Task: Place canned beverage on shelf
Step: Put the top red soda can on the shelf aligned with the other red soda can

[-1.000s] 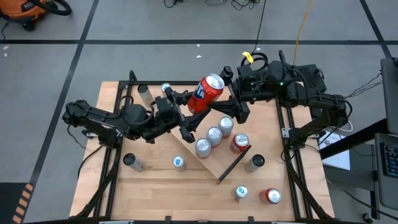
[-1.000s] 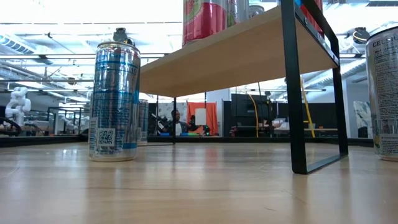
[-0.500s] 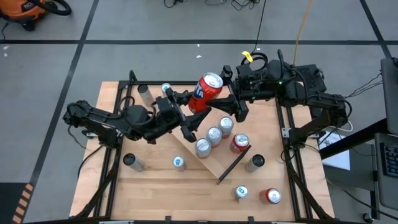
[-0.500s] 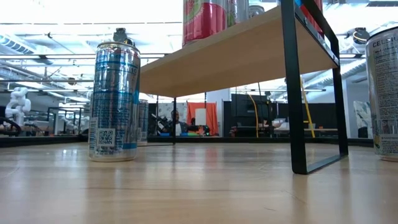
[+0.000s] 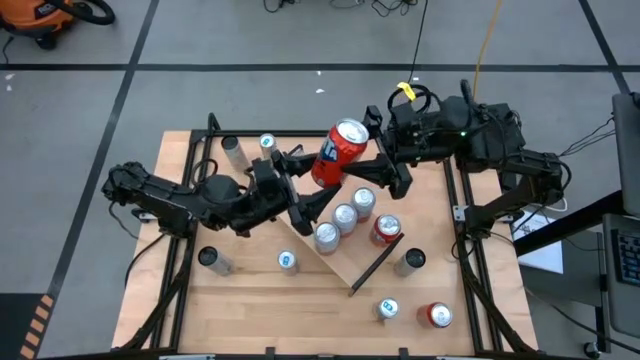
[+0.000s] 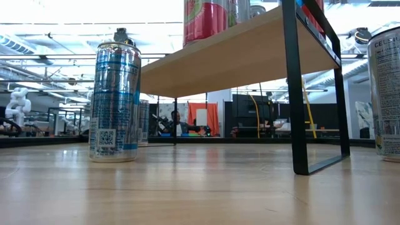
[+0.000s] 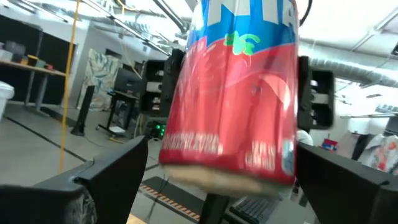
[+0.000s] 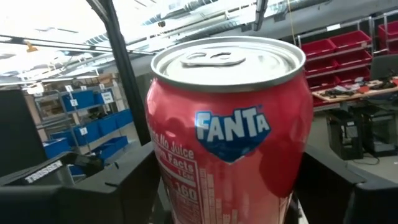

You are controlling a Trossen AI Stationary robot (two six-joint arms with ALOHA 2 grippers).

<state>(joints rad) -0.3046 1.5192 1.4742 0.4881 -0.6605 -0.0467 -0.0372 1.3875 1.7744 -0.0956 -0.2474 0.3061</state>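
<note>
A red Fanta can (image 5: pixel 340 153) hangs tilted in the air over the shelf's far end, with my right gripper (image 5: pixel 378 165) shut on it. My left gripper (image 5: pixel 308 185) stands open on the can's left side. Its two fingers (image 7: pixel 109 177) lie on either side of the can's lower part with a gap, touching nothing. The shelf (image 5: pixel 345 258) is a light-wood board with a black rail (image 5: pixel 376 266). Three silver cans and a red one (image 5: pixel 386 229) stand on it. My right gripper pinches the can's side walls (image 7: pixel 177 87) between its two fingers, about halfway up the can. The fingers come roughly level from the table's right side and lie across the can. The can is lifted clear, its top (image 8: pixel 229 56) up and leaning toward the far right.
Loose cans stand on the table around the shelf: near the far left corner (image 5: pixel 232 152), along the near left (image 5: pixel 287 262), and at the near right (image 5: pixel 435 316). In the low view a blue and silver can (image 6: pixel 114 100) stands left of the raised shelf (image 6: pixel 250 50).
My left gripper has opened and let go of the red can's lower part; its fingers now stand apart from it. The can stays tilted in the air in my right gripper, at about the same spot over the shelf's far end.
</note>
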